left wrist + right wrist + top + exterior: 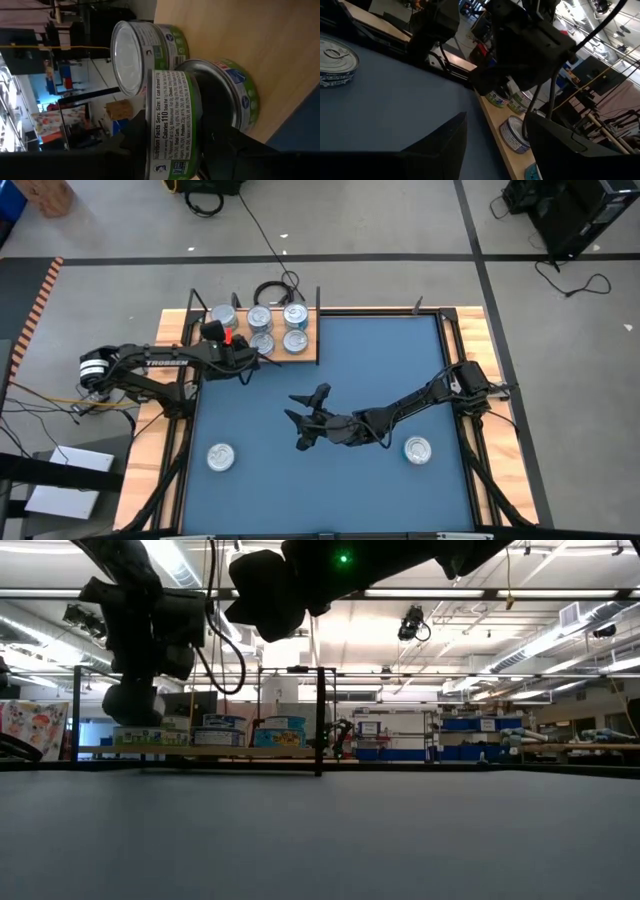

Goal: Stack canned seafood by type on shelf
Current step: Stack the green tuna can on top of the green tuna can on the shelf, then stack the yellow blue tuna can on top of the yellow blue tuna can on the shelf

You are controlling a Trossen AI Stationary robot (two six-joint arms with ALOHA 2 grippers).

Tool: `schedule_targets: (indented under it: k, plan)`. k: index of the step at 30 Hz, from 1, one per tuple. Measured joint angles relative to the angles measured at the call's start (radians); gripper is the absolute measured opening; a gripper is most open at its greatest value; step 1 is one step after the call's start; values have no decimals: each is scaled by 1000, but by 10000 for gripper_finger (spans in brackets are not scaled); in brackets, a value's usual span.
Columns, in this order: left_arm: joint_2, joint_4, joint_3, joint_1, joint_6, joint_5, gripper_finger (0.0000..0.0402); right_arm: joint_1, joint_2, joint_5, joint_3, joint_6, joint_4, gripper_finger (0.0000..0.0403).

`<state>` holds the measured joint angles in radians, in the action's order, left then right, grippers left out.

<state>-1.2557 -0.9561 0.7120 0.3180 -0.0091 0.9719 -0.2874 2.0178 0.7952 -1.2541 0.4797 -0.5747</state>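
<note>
The shelf (pixel 305 356) is a wooden board at the mat's far left. Several silver tins stand on it, among them a green-labelled one (pixel 150 47) and a blue-labelled one (pixel 235 87). My left gripper (pixel 250 360) reaches over the board's near edge, shut on a green-labelled tin (pixel 172 120). That tin is well above the board, higher than the blue-labelled one. My right gripper (pixel 297 412) hovers open over the middle of the mat, its fingers (pixel 440 145) with nothing between them. My left gripper pinches the tin between its two fingers, one at the top rim (pixel 151 132) and the other (pixel 235 147) at the underside. The fingers come from the table's left, slanting a little down. The tin stays upright, label wall toward the wrist. It is clear of the blue-labelled tin.
Two loose tins lie on the blue mat (pixel 350 350), one near left (pixel 220 457) and one near right (pixel 417 450). Thin black uprights (pixel 320 720) stand at the shelf's corners. A black cable coil (pixel 272 290) lies just beyond the shelf.
</note>
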Motion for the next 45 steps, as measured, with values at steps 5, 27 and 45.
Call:
schedule_targets:
  k: [5, 27, 45]
  plan:
    - [-8, 3, 0, 0, 12, -52, 198, 0, 0, -3, 0, 2, -8, 211]
    - [-8, -151, 63, 10, 1, -130, 261, 0, 0, -5, 0, 2, -7, 211]
    - [24, -162, 227, -385, -207, -258, 106, -59, -78, -156, 0, -330, 362, 70]
